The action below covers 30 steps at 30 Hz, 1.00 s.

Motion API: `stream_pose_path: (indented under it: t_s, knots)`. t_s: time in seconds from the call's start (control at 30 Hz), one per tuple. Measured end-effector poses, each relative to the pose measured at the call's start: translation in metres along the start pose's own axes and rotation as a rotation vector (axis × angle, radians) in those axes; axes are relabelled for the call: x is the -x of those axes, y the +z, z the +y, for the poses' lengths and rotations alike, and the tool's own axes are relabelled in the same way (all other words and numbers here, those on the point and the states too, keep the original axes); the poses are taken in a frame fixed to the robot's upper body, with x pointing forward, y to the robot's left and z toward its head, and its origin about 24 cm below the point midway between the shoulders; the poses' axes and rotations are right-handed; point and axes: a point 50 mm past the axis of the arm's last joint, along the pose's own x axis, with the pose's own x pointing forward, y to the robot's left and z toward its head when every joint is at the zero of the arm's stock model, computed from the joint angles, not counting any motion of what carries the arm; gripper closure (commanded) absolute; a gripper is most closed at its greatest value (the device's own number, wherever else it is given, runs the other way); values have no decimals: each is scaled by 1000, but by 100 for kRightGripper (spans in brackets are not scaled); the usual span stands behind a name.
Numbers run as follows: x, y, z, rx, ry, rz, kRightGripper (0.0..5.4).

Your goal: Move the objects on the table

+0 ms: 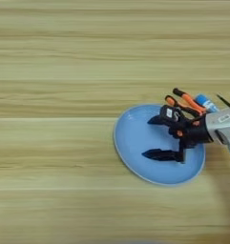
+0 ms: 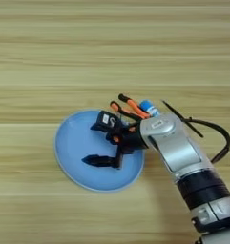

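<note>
The table is pretty much all wood grain. The plate is laid flat on it, right of centre, and nothing is seen lying in it, just the claw hung over its right half with both black fingers spread wide, nothing gripped. The blue tube is parked just off the plate's upper right rim, partly hidden by the arm. The pen is laid slanted just right of the tube.

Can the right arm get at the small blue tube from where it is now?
Probably yes. The blue tube lies just beyond the plate, close beside the forearm, partly hidden by the arm. The end effector hovers open over the plate and would have to pull back.
</note>
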Motion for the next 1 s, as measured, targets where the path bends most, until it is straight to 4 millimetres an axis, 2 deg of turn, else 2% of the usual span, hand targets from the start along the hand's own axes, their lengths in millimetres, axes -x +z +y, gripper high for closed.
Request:
stream_pose_path:
  t_s: [1.0]
  knots:
    - [-34,23,-3,50,32,-30,4]
